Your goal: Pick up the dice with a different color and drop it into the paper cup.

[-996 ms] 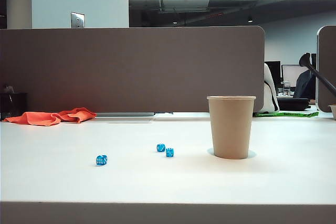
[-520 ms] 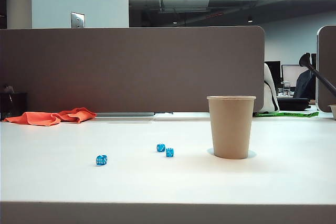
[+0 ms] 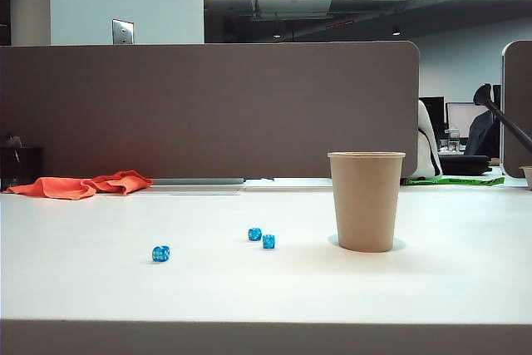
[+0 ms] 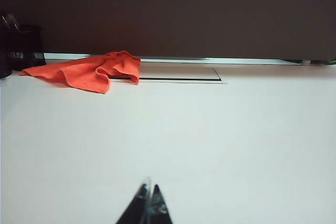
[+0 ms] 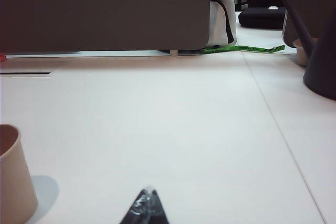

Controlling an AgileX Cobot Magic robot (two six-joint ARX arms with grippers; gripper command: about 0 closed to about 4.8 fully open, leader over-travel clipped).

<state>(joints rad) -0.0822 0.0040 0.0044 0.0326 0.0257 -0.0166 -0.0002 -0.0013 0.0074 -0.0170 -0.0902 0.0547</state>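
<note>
The tan paper cup [image 3: 366,201] stands upright right of centre on the white table [image 3: 266,288]; its side also shows in the right wrist view [image 5: 13,182]. The dice with a different color is out of view. Three blue dice lie left of the cup: one alone [image 3: 160,253] and a close pair [image 3: 254,234] [image 3: 268,241]. Neither arm appears in the exterior view. My left gripper [image 4: 149,188] is shut and empty over bare table. My right gripper [image 5: 148,191] is shut and empty, with the cup off to one side.
An orange cloth [image 3: 83,184] lies at the back left by the grey divider panel [image 3: 208,110]; the left wrist view shows the cloth [image 4: 89,69] beside a black mesh holder [image 4: 21,45]. A dark watering can [image 5: 320,72] stands on the far right.
</note>
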